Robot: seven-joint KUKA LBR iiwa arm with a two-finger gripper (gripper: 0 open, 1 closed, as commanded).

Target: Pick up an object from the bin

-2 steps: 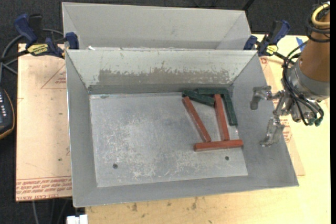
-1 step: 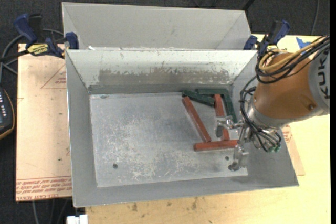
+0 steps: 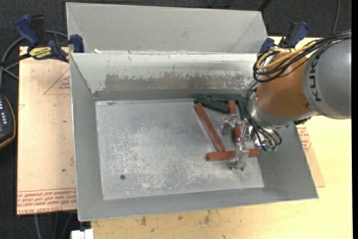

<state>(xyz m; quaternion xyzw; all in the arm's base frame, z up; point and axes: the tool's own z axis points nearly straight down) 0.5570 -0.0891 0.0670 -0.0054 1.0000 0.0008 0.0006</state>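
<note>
1. Since the left of the grey metal bin (image 3: 145,154) lies bare, the work is all in its right half, and the arm need not sweep across.
2. Right of centre lies a long red-brown flat bar (image 3: 209,126), slanting from the back wall toward the front. A shorter red-brown bar (image 3: 219,157) meets its near end, and the two make an L; whether they are joined cannot be told. A dark green flat thing (image 3: 215,102) lies by the long bar's far end.
3. The gripper (image 3: 240,160) stands at the shorter bar's right part. Whether it is released or clenched cannot be told.
4. A sound grasp would likely take the bar across its narrow width, low to the floor, then lift straight up, clear of the right wall.
</note>
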